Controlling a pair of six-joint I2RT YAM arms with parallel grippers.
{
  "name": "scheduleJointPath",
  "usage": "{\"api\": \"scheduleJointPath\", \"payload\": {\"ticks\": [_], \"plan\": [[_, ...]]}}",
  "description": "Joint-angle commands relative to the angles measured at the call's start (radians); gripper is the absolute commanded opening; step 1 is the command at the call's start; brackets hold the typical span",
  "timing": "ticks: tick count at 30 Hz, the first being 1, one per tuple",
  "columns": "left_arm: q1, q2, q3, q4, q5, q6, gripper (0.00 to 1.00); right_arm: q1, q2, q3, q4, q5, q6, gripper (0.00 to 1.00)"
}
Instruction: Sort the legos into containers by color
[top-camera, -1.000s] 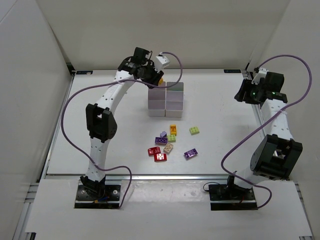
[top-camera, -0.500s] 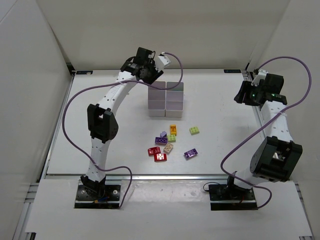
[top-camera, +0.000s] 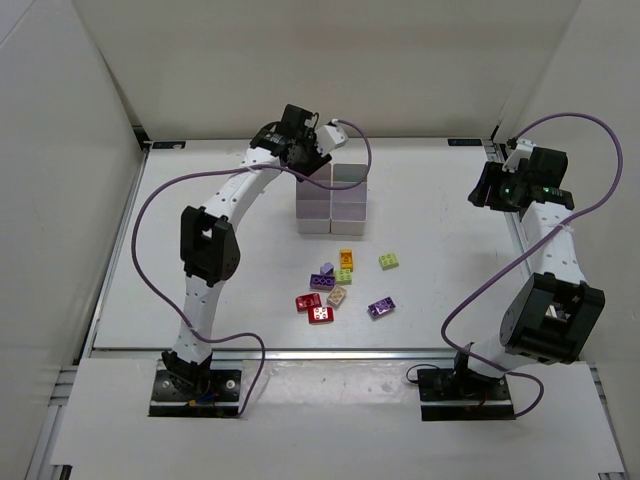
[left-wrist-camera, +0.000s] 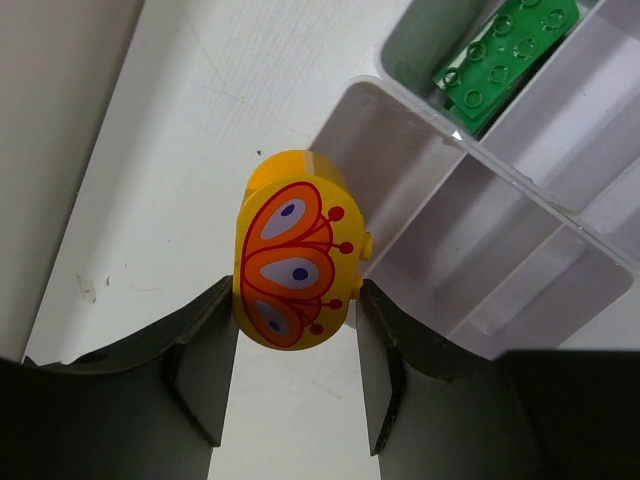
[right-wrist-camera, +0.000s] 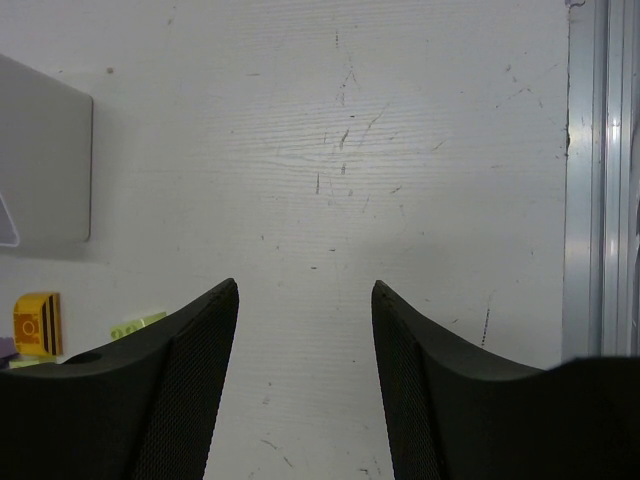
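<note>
Near containers (left-wrist-camera: 425, 195), yellow lego (left-wrist-camera: 295, 265) (butterfly-printed, perhaps)

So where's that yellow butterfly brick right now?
In the left wrist view, the yellow brick is pinched in the left claw, by a corner of the white containers.

- The yellow lego (left-wrist-camera: 295, 262) is smooth, glossy plastic, with an orange-and-red pattern printed on its face.
- The green lego (left-wrist-camera: 505, 45) is shiny, studded plastic.
- The containers (left-wrist-camera: 430, 200) are smooth white plastic with a soft sheen.
- The table (right-wrist-camera: 400, 150) is matt white, marked with fine scratches and specks.
- The rail (right-wrist-camera: 600, 180) along its edge looks like brushed metal.
- The right gripper (right-wrist-camera: 303, 300) has matt black fingers (right-wrist-camera: 180, 400) with a fine mesh-like grain.
</note>
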Motion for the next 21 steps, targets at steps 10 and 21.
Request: {"api": "scheduleJointPath", "payload": {"ticks": [10,21], "plan": [[-0.013,-0.031,-0.013,0.014,0.027,0.021,0.56,0.003,-0.02,-0.004,0.036,0.003,-0.003,0.6],[-0.013,-0.042,-0.017,0.017,0.051,0.027,0.75,0.003,-0.012,-0.001,0.043,0.006,-0.001,0.61]]}}
